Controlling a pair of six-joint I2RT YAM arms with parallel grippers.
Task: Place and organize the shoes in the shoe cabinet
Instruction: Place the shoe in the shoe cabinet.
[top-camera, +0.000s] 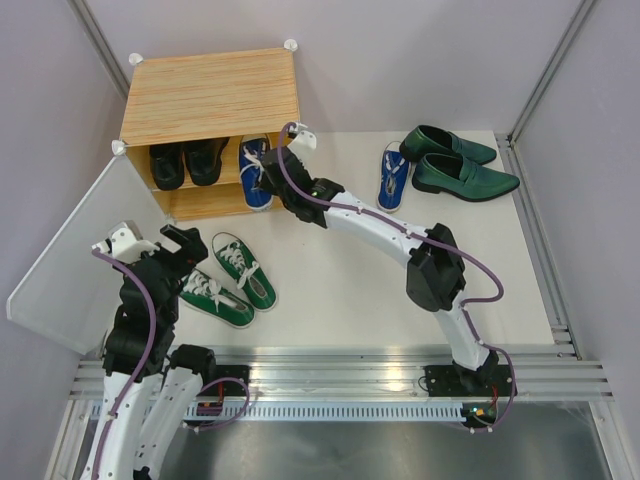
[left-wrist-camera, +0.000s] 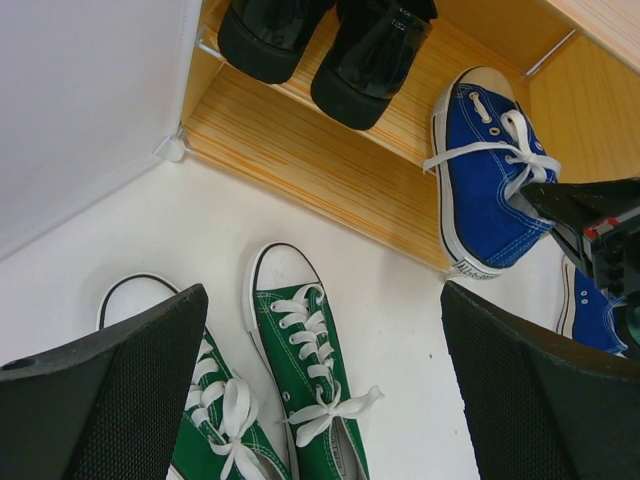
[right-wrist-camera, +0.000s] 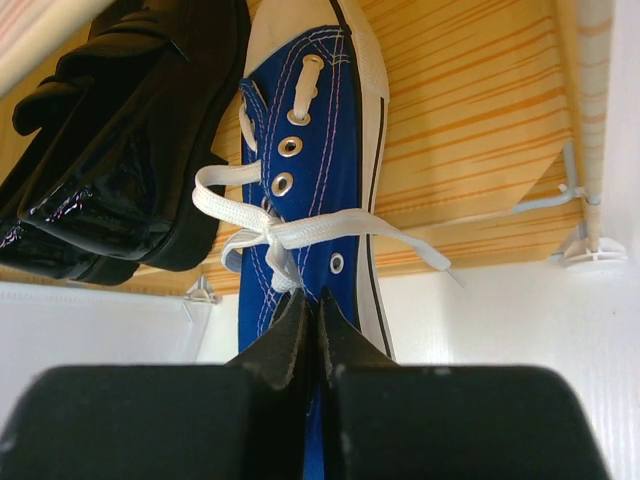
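Observation:
The wood-grain shoe cabinet (top-camera: 210, 95) stands at the back left, its white door (top-camera: 85, 260) swung open. A pair of black boots (top-camera: 185, 163) sits inside on the left. One blue sneaker (top-camera: 254, 172) lies in the right side, toe inward, heel past the front edge. My right gripper (right-wrist-camera: 310, 300) is shut, its tips against that blue sneaker (right-wrist-camera: 310, 150) just behind the lace bow. The other blue sneaker (top-camera: 392, 178) lies on the table. My left gripper (left-wrist-camera: 322, 300) hangs open above the green sneakers (left-wrist-camera: 305, 360).
The dark-green loafers (top-camera: 455, 165) lie side by side at the back right of the white table. The green sneakers (top-camera: 230, 280) lie in front of the cabinet beside the open door. Grey walls enclose the table, and a metal rail (top-camera: 340, 375) runs along its near edge.

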